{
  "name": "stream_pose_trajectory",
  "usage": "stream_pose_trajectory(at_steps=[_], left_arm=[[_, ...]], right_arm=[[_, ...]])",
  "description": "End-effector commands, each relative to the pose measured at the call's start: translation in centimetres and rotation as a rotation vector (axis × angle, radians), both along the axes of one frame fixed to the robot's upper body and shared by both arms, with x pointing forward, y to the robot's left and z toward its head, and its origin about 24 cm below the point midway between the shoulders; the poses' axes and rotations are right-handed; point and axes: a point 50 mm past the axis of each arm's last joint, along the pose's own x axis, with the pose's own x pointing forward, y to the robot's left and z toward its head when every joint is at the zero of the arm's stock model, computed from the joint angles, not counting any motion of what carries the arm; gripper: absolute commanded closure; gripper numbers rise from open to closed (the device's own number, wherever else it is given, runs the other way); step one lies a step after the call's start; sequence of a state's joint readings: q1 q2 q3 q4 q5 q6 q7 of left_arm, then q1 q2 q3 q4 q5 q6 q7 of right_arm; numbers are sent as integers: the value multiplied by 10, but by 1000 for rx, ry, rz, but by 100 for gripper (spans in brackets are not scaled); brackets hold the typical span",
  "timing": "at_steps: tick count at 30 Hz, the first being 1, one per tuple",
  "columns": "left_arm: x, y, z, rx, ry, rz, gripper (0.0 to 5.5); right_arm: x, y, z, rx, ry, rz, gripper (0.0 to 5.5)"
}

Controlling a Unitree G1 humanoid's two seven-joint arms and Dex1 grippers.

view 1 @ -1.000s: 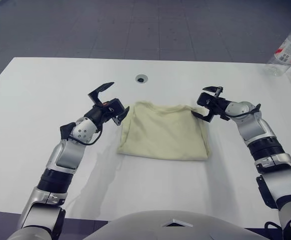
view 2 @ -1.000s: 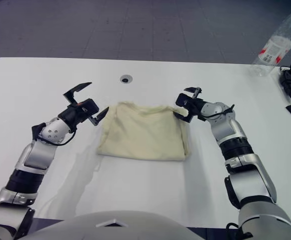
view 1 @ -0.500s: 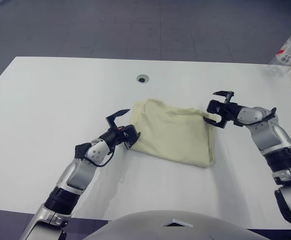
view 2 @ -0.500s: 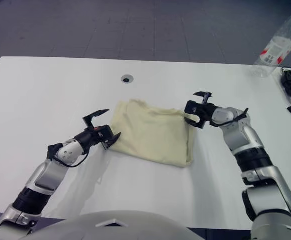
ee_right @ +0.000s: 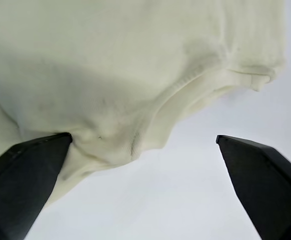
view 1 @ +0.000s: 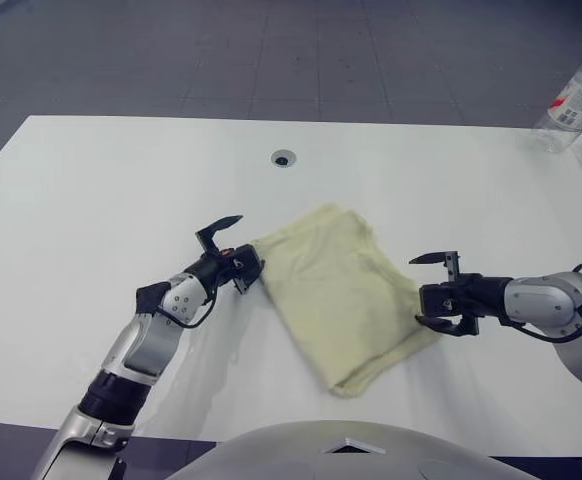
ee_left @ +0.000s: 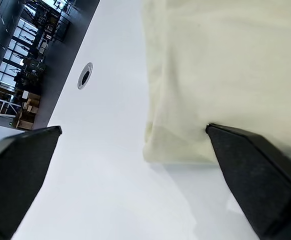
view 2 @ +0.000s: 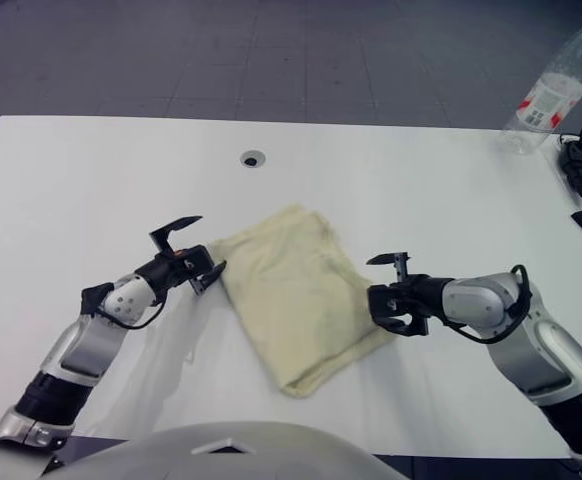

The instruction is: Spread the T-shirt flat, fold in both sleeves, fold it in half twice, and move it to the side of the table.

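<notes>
Garment: pale yellow cotton T-shirt (view 1: 341, 290), folded to a compact packet, lying askew near the middle of the white table (view 1: 91, 190), one corner pointing to the far side, open end toward the near edge.
Left side: black two-finger left gripper (view 1: 237, 252) spread wide at the packet's far-left corner, one fingertip against the cloth, nothing pinched.
Right side: black two-finger right gripper (view 1: 426, 292) also spread wide, straddling the packet's right edge, not clamped.
Stage: by the look of it late, with the folds in place and the move to the table's side not yet done.
Risk, unfolding: likely if only the top layer is caught when the fingers close, peeling the packet open on the drag.
Risk, skew: possible further twisting or bunching if one side pulls harder than the other, given grips at opposite corners.
Risk, slip: soft knit, thin edge, easy to lose from a shallow bite.
Surroundings: small round cable hole (view 1: 283, 158) beyond the shirt and clear plastic bottle (view 1: 576, 100) at the far right, both well apart.
</notes>
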State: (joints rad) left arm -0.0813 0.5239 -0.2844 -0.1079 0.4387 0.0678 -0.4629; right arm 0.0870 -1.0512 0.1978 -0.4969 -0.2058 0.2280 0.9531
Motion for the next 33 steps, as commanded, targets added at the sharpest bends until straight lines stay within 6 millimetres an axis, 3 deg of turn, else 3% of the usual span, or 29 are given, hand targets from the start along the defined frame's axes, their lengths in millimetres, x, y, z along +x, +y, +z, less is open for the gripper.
stream_pose_trajectory(at_steps=[1, 6, 9, 13, 18, 26, 33], left_arm=[[9, 22, -29, 67, 109, 71, 12], [31, 35, -27, 97, 63, 114, 12], [41, 24, -20, 68, 19, 65, 12], [38, -4, -12, -129, 34, -82, 12], [46, -11, -7, -225, -10, -117, 12], [62, -27, 10, -283, -123, -187, 12], [63, -15, 31, -290, -241, -155, 12]], right_arm=[[-17, 23, 12, 128, 72, 36, 10], [-26, 36, 21, 162, 119, 98, 10], [-29, 40, 18, 191, 137, 92, 10], [-26, 42, 15, 222, 118, 57, 10], [-18, 39, 23, 274, 90, 33, 10], [-22, 25, -16, 121, 160, 70, 10], [-28, 16, -10, 125, 257, 85, 10]])
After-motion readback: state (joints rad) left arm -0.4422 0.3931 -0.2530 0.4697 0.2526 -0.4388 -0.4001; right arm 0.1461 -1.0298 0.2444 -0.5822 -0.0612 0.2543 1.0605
